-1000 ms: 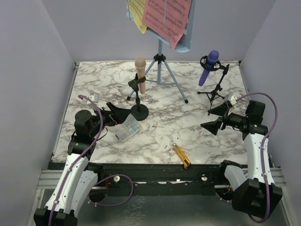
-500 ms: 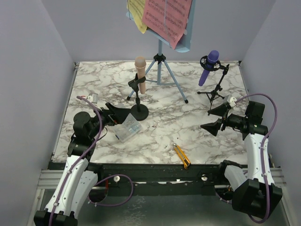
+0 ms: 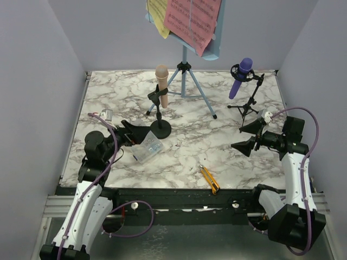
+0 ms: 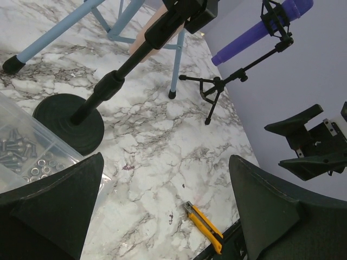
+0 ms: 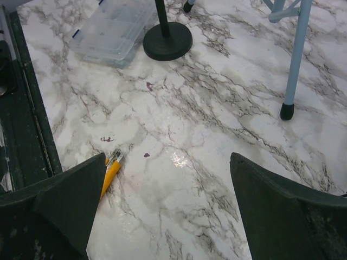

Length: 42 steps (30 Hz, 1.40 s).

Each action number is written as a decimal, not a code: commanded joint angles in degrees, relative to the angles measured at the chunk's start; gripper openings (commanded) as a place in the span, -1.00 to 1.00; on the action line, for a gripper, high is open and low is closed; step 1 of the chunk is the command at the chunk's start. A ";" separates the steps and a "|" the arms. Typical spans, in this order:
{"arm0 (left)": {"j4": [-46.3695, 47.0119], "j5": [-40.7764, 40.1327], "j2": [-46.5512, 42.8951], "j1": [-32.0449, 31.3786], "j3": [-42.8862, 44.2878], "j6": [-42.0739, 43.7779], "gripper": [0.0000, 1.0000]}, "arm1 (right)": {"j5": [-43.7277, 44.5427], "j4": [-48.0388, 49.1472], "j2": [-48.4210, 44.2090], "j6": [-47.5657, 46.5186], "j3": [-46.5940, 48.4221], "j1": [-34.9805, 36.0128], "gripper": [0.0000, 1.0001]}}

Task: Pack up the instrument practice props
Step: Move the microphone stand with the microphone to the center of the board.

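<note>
Well, I am seeing my left gripper [image 3: 132, 138] sliding back a tiny bit toward me, fingers wide apart and holding nothing, just beside the clear box [image 3: 147, 147]. My right gripper [image 3: 246, 136] is staying put, also wide apart and empty. So no packing is happening yet: the beige microphone [image 3: 161, 78] and purple microphone [image 3: 240, 77] are sitting in their black mounts [image 3: 160, 129], and the music rack [image 3: 187, 81] is standing at the back. Its pages [image 3: 190, 21] are getting cut off up top, and I am not seeing any bin.
</note>
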 commanded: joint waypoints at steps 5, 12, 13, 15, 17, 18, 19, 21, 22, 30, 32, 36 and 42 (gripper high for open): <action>16.02 -0.73 2.32 -0.10 -3.71 1.47 0.98 | -0.41 -1.37 -0.69 -1.41 0.21 -0.12 1.00; 19.53 1.28 11.73 -0.13 1.13 5.43 0.98 | -0.94 -1.54 0.16 -1.53 0.89 -0.11 1.00; 20.20 1.50 13.33 -0.10 1.57 5.56 0.98 | -0.95 -1.75 0.53 -1.55 1.06 -0.12 1.00; 24.04 2.11 16.81 -0.19 1.32 4.88 0.97 | -1.02 -1.93 0.42 -1.61 1.13 -0.11 1.00; 29.25 2.61 20.08 -0.21 -0.01 2.13 0.97 | -0.80 -2.13 -0.06 -1.86 0.89 -0.13 1.00; 31.64 2.73 21.59 -0.31 -0.63 0.52 0.98 | -0.61 -2.32 -0.30 -2.15 0.72 -0.11 1.00; 34.51 2.75 22.80 -0.30 -1.38 -0.84 0.98 | -0.60 -2.33 -0.52 -2.53 0.60 -0.11 1.00; 39.16 2.47 25.09 -0.54 -2.70 -1.63 0.97 | -0.66 -2.59 -1.28 -2.97 0.76 -0.03 1.00; 40.39 1.99 25.87 -0.71 -2.98 -1.43 0.98 | -0.77 -2.80 -1.48 -3.08 0.88 0.00 1.00; 45.88 -1.76 34.91 -6.97 -0.55 12.20 0.86 | -0.71 -3.30 -0.77 -3.65 0.98 0.51 1.00; 49.26 -2.48 38.15 -8.38 -0.70 16.55 0.81 | -0.58 -3.38 -1.45 -3.68 0.78 0.51 1.00; 53.95 -5.62 42.18 -8.72 -0.62 20.05 0.69 | -0.58 -3.30 -1.50 -3.73 0.82 0.59 1.00; 54.99 -6.94 43.31 -8.72 1.08 23.22 0.30 | -0.27 -3.23 1.23 -3.85 1.32 1.88 1.00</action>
